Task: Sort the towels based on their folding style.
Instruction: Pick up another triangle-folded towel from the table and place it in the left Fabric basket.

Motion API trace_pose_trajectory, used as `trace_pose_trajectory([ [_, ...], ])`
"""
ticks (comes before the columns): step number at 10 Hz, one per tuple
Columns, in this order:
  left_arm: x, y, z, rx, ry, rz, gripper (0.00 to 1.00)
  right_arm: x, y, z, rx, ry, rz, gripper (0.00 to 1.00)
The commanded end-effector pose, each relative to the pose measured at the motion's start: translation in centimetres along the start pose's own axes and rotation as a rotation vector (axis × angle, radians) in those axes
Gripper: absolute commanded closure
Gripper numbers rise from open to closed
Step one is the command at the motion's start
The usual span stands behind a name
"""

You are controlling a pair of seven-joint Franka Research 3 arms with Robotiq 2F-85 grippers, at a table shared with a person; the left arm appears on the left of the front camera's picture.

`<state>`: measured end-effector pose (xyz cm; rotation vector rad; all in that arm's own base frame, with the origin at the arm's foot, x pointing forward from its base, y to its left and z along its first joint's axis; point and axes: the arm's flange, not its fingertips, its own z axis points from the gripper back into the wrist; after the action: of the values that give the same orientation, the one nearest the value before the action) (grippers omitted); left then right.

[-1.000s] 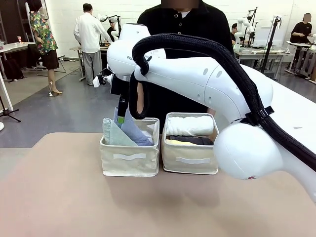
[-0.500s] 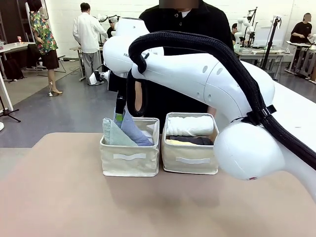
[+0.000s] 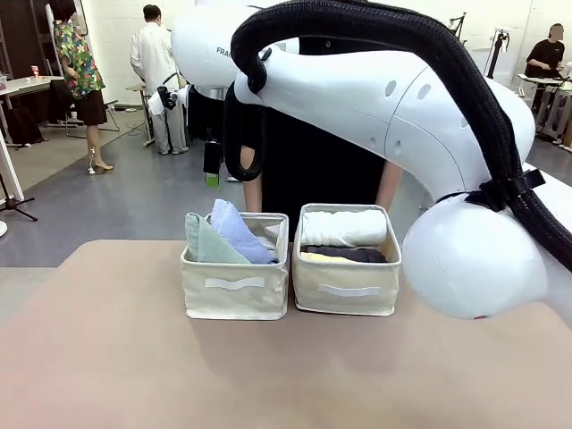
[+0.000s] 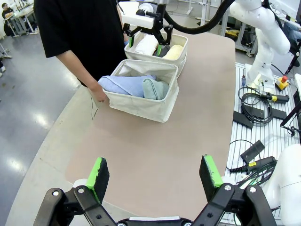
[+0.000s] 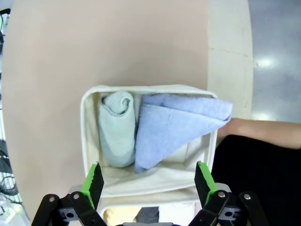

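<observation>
Our right claw (image 5: 146, 181) hangs spread and empty above the left bin (image 3: 235, 290). The blue towel (image 3: 234, 231), leaning toward eleven o'clock, might flop out. Our left claw (image 4: 154, 175) is spread too.

The right gripper (image 3: 212, 170) has let go of the blue towel (image 3: 237, 234) and gone up, well above the left bin (image 3: 236, 290).

my right arm (image 3: 384, 98) fills the front view's top and hides most of the person (image 3: 308, 174). the grey roll (image 3: 349, 254) and yellow roll (image 3: 315, 257) show as slivers under the white roll (image 3: 344, 227); any roll beneath is hidden. in my right wrist view the second bin (image 5: 150, 214) is cut off at the bottom edge.
</observation>
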<state>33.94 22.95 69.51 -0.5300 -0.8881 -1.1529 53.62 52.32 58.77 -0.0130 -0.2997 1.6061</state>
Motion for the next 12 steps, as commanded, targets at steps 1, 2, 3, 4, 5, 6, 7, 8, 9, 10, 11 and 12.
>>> trace_pose_trajectory([
  [1,0.1,-0.2,0.1,0.004,-0.014,-0.008,0.0,-1.5,2.0,-0.8,0.027,0.071,-0.037,0.0],
  [2,0.1,-0.2,0.1,0.004,-0.014,-0.008,0.0,-2.2,3.0,-0.1,0.046,0.095,-0.035,0.0],
  [3,0.1,-0.2,0.1,0.004,-0.014,-0.008,0.0,-3.4,4.6,0.9,0.088,0.135,-0.034,0.0],
  [4,0.1,-0.2,0.1,0.004,-0.014,-0.008,0.0,-5.4,6.5,2.6,0.097,0.194,-0.058,0.0],
  [5,0.1,-0.2,0.1,0.004,-0.014,-0.008,0.0,-9.0,9.2,5.1,0.041,0.223,-0.134,0.0],
  [6,0.1,-0.2,0.1,0.004,-0.014,-0.008,0.0,-13.0,11.4,7.3,-0.004,0.246,-0.233,0.0],
  [7,0.1,-0.2,0.1,0.004,-0.014,-0.008,0.0,-17.7,13.4,8.7,0.011,0.295,-0.338,0.0],
  [8,0.1,-0.2,0.1,0.004,-0.014,-0.008,0.0,-22.1,15.0,9.3,0.046,0.343,-0.426,0.0],
  [9,0.1,-0.2,0.1,0.004,-0.014,-0.008,0.0,-25.8,16.6,9.5,0.105,0.41,-0.495,0.0],
  [10,0.1,-0.2,0.1,0.004,-0.014,-0.008,0.0,-28.3,17.4,9.6,0.168,0.46,-0.539,0.0],
  [11,0.1,-0.2,0.1,0.004,-0.014,-0.008,0.0,-30.3,17.8,9.8,0.223,0.492,-0.542,0.0],
  [12,0.1,-0.2,0.1,0.004,-0.014,-0.008,0.0,-32.0,17.8,10.1,0.239,0.509,-0.598,0.0],
])
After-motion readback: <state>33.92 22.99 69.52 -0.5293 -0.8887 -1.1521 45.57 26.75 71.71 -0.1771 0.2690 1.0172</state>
